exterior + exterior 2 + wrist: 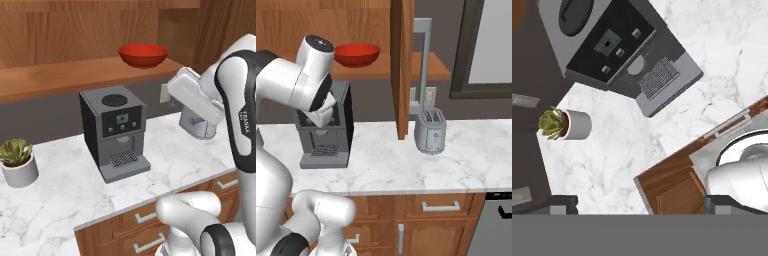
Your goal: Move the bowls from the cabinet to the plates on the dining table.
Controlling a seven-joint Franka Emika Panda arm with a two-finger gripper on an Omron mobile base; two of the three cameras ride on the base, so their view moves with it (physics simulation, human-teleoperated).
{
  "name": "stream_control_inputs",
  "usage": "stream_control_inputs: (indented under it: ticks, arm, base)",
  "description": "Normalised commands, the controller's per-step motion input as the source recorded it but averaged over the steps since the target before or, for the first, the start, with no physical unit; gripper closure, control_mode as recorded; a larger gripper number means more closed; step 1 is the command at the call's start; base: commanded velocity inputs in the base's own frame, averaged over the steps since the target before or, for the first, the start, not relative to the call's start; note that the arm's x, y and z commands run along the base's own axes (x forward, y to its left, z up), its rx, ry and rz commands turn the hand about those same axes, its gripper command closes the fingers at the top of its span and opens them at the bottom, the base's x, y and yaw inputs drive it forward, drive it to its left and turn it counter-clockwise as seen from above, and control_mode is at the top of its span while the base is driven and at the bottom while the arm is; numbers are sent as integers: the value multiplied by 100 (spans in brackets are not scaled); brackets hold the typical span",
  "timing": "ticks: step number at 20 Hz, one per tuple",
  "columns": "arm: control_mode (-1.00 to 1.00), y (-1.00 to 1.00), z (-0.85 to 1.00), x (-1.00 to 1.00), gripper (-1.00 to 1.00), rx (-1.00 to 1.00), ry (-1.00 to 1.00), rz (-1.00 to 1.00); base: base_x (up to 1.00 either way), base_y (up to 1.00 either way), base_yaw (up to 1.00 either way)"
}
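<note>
The glossy red bowl sits upright on the lower shelf of the brown wooden cabinet, whose door stands open, seen edge-on. My hand hangs well below and in front of that shelf, over the counter by the coffee machine, apart from the bowl. In the hand view my gripper looks down at the counter, its fingertips wide apart and open with nothing between them. The brown wood-grain bowl, the plates and the dining table are out of view.
A grey coffee machine stands on the white marble counter. A potted plant sits at its left, a toaster at its right. Brown drawers run under the counter edge.
</note>
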Motion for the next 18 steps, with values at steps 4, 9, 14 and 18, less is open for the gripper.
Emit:
stream_control_inputs:
  ticks: [4,9,14,18]
  arm:
    - [-100,19,12,7,-100,2,-20,-14]
    - [-100,16,11,5,-100,2,-19,-16]
    - [-100,6,25,2,-100,-1,-10,-19]
    - [-100,0,28,0,-100,-2,-5,-22]
  base:
    - [0,0,0]
    - [0,0,0]
    - [0,0,0]
    - [0,0,0]
